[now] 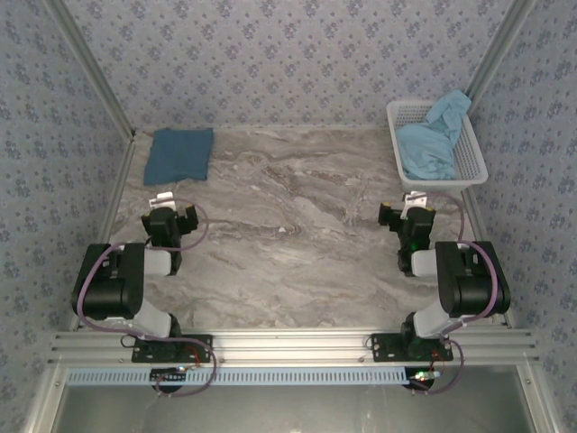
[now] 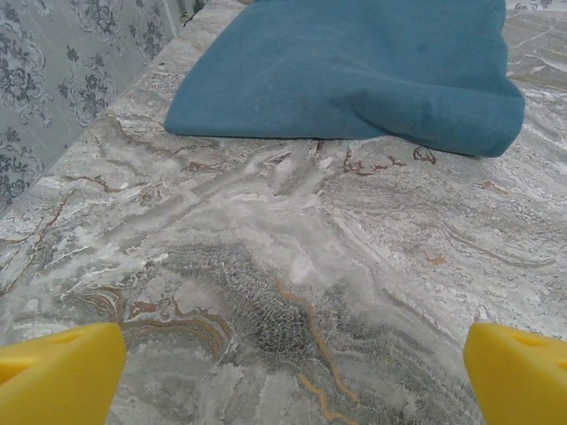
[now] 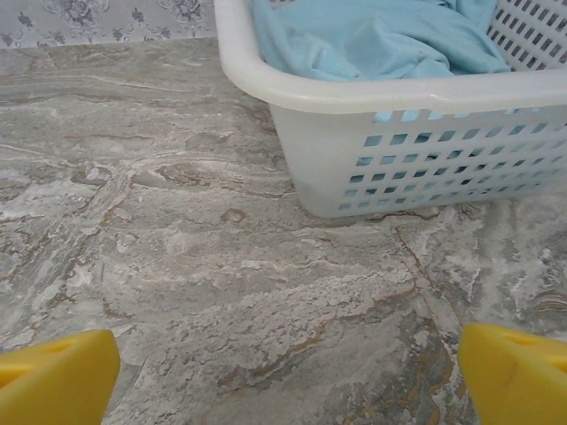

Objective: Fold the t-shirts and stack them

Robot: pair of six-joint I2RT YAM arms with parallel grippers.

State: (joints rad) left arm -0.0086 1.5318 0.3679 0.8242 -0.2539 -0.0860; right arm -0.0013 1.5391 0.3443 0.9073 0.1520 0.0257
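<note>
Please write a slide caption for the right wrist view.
Open right gripper facing the white basket holding a crumpled sky-blue t-shirt.

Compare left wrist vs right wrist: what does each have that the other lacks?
Left wrist: the darker teal-blue t-shirt, folded, lying on the table ahead of the left gripper. Right wrist: the white mesh basket with the sky-blue t-shirt bunched inside, ahead of the right gripper. Shared: marble table, patterned wall, yellow fingertips wide apart with nothing between them.

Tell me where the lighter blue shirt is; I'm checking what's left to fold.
From above, the sky-blue t-shirt lies bunched in the white basket, far right corner, beyond the right gripper.
</note>
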